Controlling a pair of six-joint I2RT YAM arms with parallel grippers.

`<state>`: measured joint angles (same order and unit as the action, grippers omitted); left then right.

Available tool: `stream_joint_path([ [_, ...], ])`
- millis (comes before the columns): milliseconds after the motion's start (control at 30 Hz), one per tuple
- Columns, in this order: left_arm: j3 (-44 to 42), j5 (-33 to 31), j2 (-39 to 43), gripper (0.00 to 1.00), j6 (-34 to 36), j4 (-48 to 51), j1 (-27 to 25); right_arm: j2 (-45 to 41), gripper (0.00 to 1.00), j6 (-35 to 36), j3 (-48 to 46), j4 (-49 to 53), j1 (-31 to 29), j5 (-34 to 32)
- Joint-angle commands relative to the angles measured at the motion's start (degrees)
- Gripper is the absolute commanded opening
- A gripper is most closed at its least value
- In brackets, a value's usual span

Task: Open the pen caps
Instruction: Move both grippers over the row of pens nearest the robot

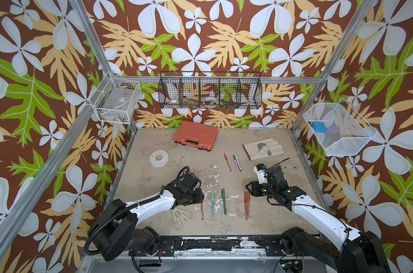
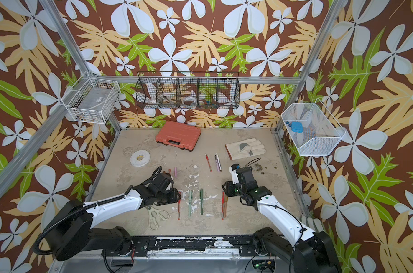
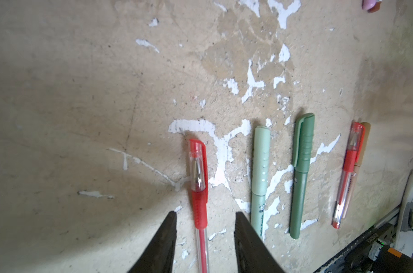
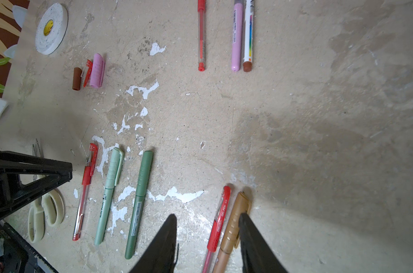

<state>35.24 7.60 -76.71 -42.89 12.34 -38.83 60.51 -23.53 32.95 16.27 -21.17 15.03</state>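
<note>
Step judged: approach to next capped pen. Left gripper (image 3: 205,214) jaws apart, red pen (image 3: 199,208) straddled, ungripped, cap (image 3: 197,156) on. Right gripper (image 4: 208,215) jaws apart over gold pen (image 4: 234,222). Loose caps (image 4: 95,71) near tape roll (image 4: 50,28). Next: barrel to be clamped, cap pulled off.

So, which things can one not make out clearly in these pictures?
Black wire basket contents, both top views: too small, behind mesh.
Left end effector fingers, both top views: hidden under its own wrist.
Pink pen far end, right wrist view: cut off by the edge.
Pink cap, left wrist view: mostly cut off by the edge.
</note>
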Motion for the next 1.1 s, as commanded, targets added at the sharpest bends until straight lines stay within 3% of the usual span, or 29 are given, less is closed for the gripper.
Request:
stream_joint_path([
  [0, 0.71, 0.14, -0.18, 0.42, 0.49, 1.02, -0.02, -0.11, 0.43, 0.69, 0.1, -1.02, -0.06, -0.37],
  [433, 3.33, 2.23, -1.22, 0.41, -1.58, 6.36, 0.16, 1.6, 0.43, 1.66, 3.71, 1.01, -0.01, -0.86],
  [633, 4.95, 1.67, -0.85, 0.4, -2.46, 5.43, 0.04, 2.07, 0.44, 2.83, 6.07, 2.23, -0.13, 2.24],
  [767, 1.95, -0.12, 2.73, 0.4, 0.15, 2.36, -0.11, -0.25, 0.44, 2.48, 2.99, 1.08, -0.16, 4.45],
  [900, 0.99, -3.44, 7.28, 0.4, 1.11, 5.91, -0.11, -5.29, 0.45, 0.65, 1.85, 2.08, -0.1, 0.01],
  [1067, -4.87, -2.88, 11.44, 0.4, 1.14, 3.4, -0.19, -7.77, 0.45, 1.64, 2.27, 2.32, -0.18, -0.09],
])
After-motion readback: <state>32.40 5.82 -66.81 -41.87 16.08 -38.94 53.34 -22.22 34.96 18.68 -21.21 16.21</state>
